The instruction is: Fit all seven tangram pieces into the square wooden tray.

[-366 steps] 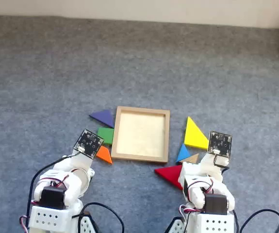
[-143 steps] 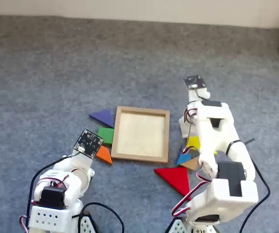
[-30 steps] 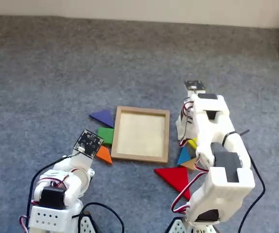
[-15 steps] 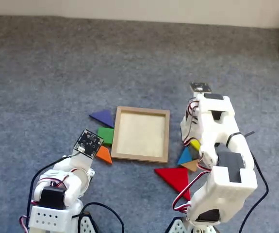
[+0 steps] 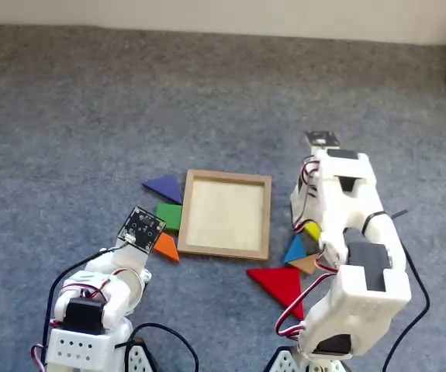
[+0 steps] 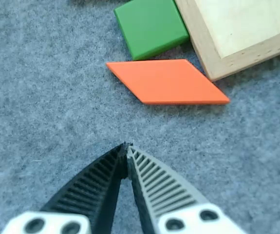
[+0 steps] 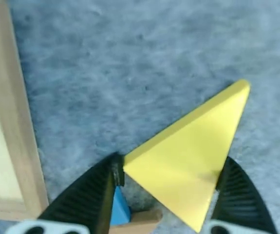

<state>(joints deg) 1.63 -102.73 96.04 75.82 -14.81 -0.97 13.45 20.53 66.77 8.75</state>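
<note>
The square wooden tray (image 5: 226,177) lies empty mid-table. My right gripper (image 7: 171,170) is shut on the yellow triangle (image 7: 193,146), one finger on each edge, just right of the tray's rim (image 7: 20,126). From above, the right arm covers most of the yellow triangle (image 5: 312,230). The blue triangle (image 5: 293,248), tan triangle (image 5: 306,263) and red triangle (image 5: 279,282) lie below it. My left gripper (image 6: 126,146) is shut and holds nothing, on the carpet close to the orange parallelogram (image 6: 168,82) and green square (image 6: 152,27).
A purple triangle (image 5: 164,186), the green square (image 5: 169,215) and the orange parallelogram (image 5: 165,246) line the tray's left side. Grey carpet stretches wide behind the tray. Cables trail from both arm bases at the front edge.
The right arm came out from its folded pose and settled over the yellow triangle. In the last second it shifted slightly right. The left arm has stayed still.
</note>
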